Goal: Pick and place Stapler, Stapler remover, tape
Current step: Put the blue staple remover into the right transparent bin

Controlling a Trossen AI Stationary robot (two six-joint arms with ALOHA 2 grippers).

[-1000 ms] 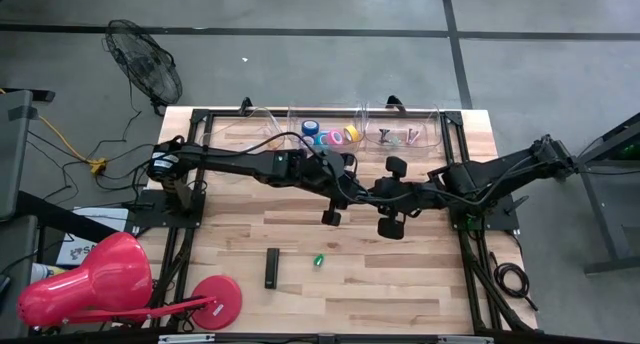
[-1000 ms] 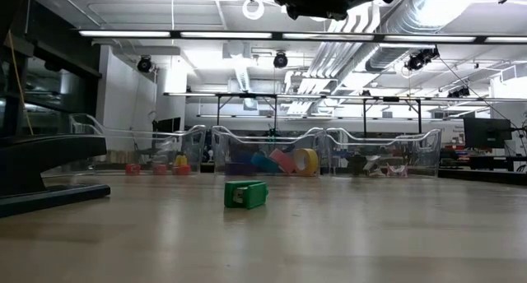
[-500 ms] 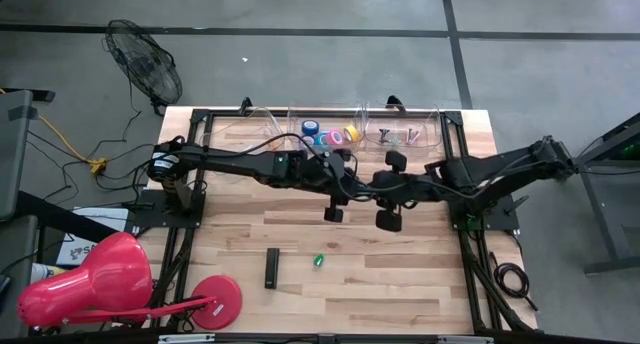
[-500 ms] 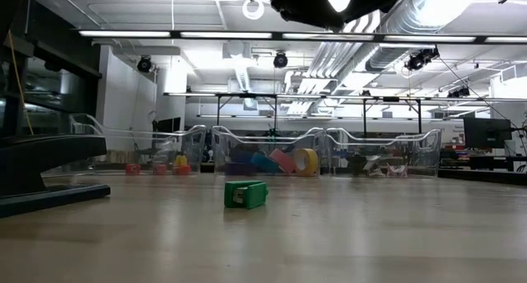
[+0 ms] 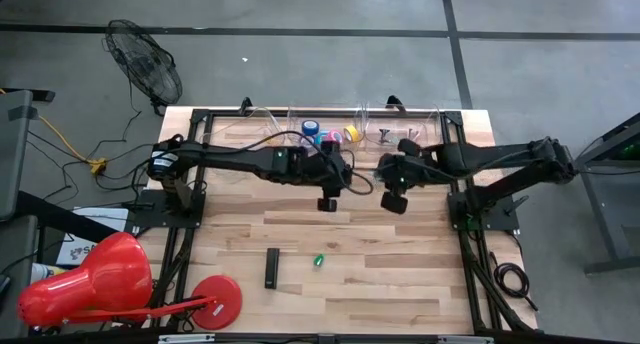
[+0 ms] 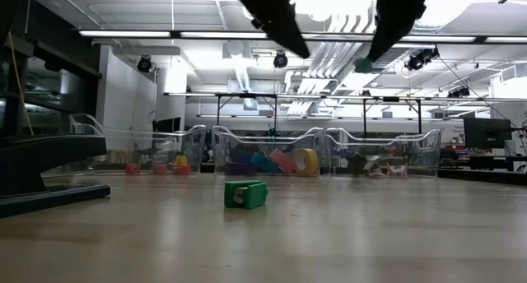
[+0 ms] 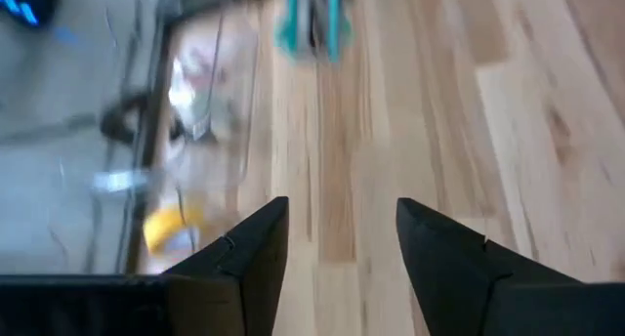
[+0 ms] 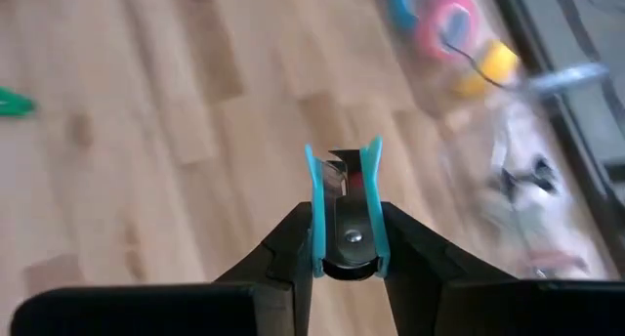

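Observation:
My right gripper (image 8: 344, 219) is shut on a teal staple remover (image 8: 344, 185) above the middle of the table (image 5: 393, 199). My left gripper (image 7: 342, 229) hangs open beside it (image 5: 328, 201), nothing between its fingers; its wrist view shows the teal remover (image 7: 312, 23) farther off. A black stapler (image 5: 272, 268) lies flat on the table near the front. The tape rolls (image 5: 330, 135) lie in the middle clear bin at the far edge. A small green object (image 6: 245, 194) sits on the table right of the stapler. My right gripper pinches the teal staple remover between its two fingers (image 8: 293, 240), on the two teal side grips near the riveted end (image 8: 349, 236). The remover's open claw end (image 8: 342, 160) sticks out past the fingertips. The fingers slant downward, and the remover is lifted clear of the table.
Clear bins line the far edge; the right one (image 5: 400, 136) holds metal staple removers. A red lamp (image 5: 95, 284) with a round red base (image 5: 217, 302) stands at the front left. Bare wood lies below both grippers.
The two arms, crossed close together over the table's middle, have drawn apart. My right gripper has swung toward the far edge with the teal remover and tipped farther down. My left gripper has tipped down and shifted slightly toward the far edge.

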